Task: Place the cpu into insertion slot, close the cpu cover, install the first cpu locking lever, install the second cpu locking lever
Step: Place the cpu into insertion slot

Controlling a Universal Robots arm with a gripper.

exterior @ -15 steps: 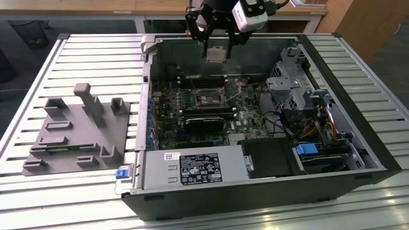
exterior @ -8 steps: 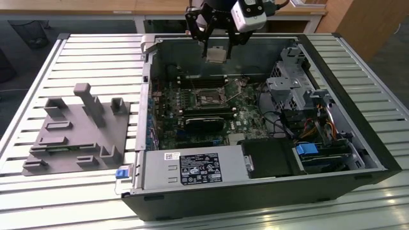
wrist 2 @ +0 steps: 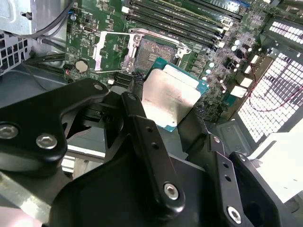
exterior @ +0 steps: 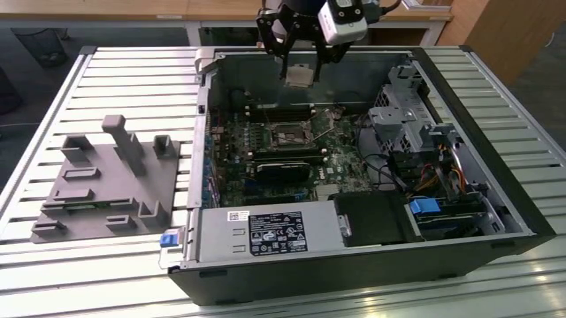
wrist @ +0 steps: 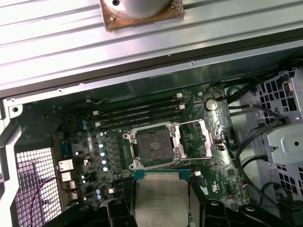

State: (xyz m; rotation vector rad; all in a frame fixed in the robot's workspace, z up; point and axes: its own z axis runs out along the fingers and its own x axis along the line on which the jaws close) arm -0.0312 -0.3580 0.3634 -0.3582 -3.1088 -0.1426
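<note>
Level and squared to the socket's rim is, I judge, how the flat square silvery-topped cpu (wrist 2: pixel 170 97) should go in. It sits between the black fingers (wrist 2: pixel 147 142), clamped by its edges, in the air over the open black computer case (exterior: pixel 354 281). Farther down, the square dark-centred insertion slot (wrist: pixel 154 146) lies bare, its silver frame cpu cover (wrist: pixel 195 138) lying open beside it.

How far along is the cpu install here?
Nothing is finished yet. The gripper holds the cpu above the open case, short of the insertion slot. The cpu cover stands flipped open beside the empty slot, so seating, closing and locking all remain.
</note>
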